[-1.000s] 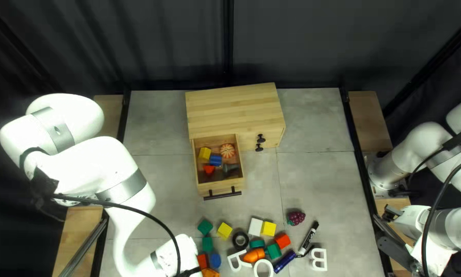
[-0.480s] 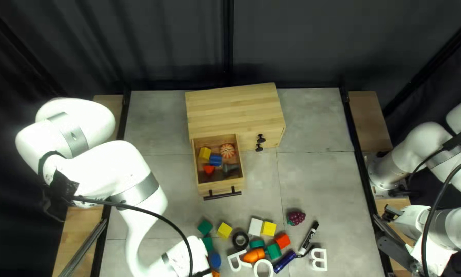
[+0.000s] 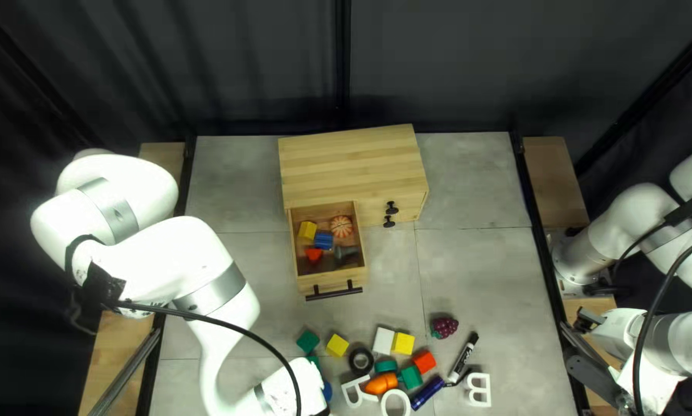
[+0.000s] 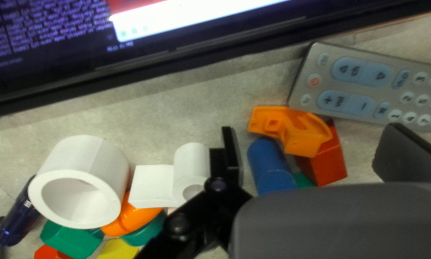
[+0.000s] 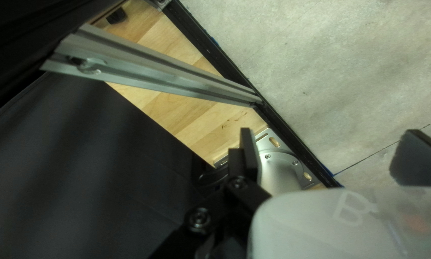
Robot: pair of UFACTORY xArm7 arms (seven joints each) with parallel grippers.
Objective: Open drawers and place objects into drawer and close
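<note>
Since the earlier frame, L arm [image 3: 215,270] has shifted a bit toward the R of the top left view, near the table's near edge, covering more of the blocks there. R arm [image 3: 646,208] looks unmoved. Both stand at the gray table [image 3: 477,270].

Next in size: light wood cabinet [image 3: 353,166], toward the table's far edge, w/ 2 black knobs [image 3: 390,215] on its front. L wrist view has a lit screen [image 4: 129,33] in a black frame.

Wood drawer [image 3: 330,283], black bar handle, is pulled open; inside: yellow block [image 3: 307,231], striped orange ball [image 3: 341,226], blue block [image 3: 323,241], red block [image 3: 314,254] & dark gray piece [image 3: 346,253].

L end effector [image 4: 311,144]: fingers spread, nothing pinched. Ahead, btwn them: orange toy piece [image 4: 292,129] overlapping a red block [image 4: 325,158], w/ blue cylinder [image 4: 272,168] beside. Gray remote [image 4: 359,86] lies just past these. R end effector [image 3: 581,339]: fingers spread too, pinching nothing, above the table's R side.

Smaller stuff, loose on table, near edge: white letter B [image 3: 478,390], blue marker [image 3: 427,393], black-capped marker [image 3: 464,356], toy carrot [image 3: 380,384], toy grapes [image 3: 444,327], black tape roll [image 3: 361,360], green cube [image 3: 308,341].
</note>
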